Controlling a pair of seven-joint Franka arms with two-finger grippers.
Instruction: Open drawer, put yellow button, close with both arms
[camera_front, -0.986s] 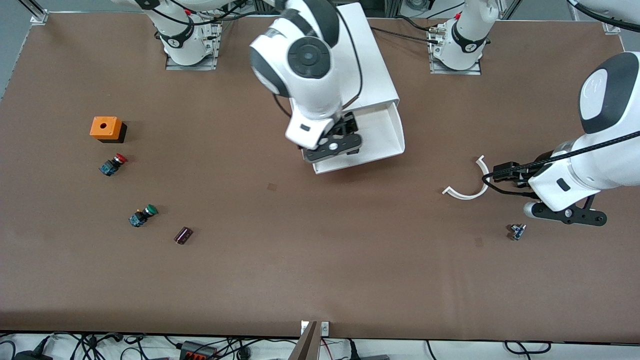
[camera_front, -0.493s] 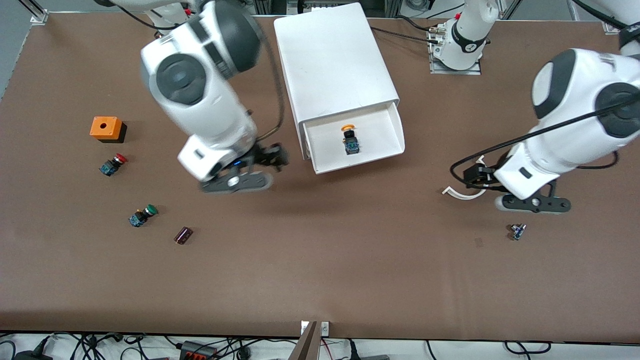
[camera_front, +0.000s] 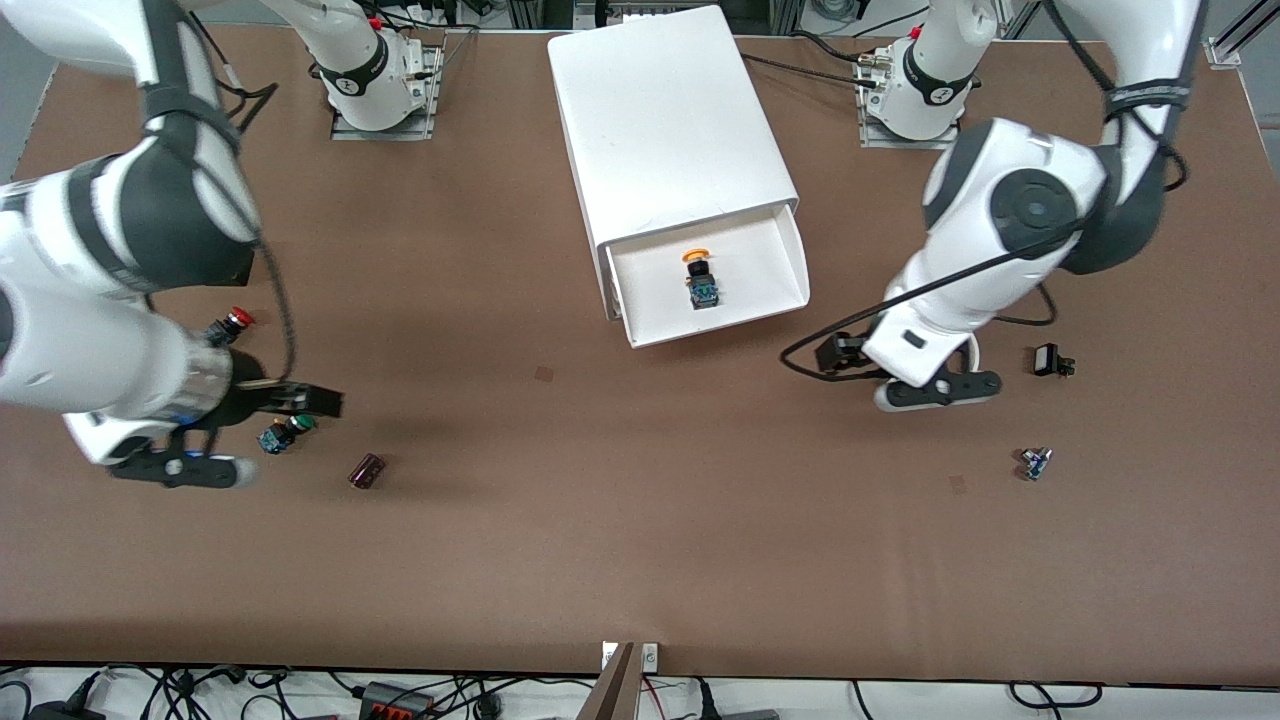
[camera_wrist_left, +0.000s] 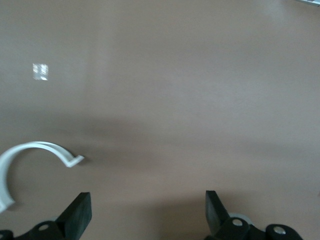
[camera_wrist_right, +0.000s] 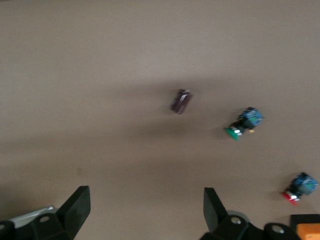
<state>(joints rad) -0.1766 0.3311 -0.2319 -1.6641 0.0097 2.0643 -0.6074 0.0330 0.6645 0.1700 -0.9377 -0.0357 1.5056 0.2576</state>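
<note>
Left hand (camera_front: 925, 392) hangs over bare counter (camera_front: 640, 540) toward the left arm's end, fingers (camera_wrist_left: 77, 214) spread, nothing between them; a curved white clip (camera_wrist_left: 20, 160) lies just beside it. Right hand (camera_front: 175, 468) is over the counter at the right arm's end, fingers (camera_wrist_right: 76, 206) also spread, empty, near the green-capped switch (camera_front: 285, 432). Yellow button (camera_front: 700, 275) lies in the pulled-out drawer (camera_front: 765, 285), well apart from both hands, between them.
</note>
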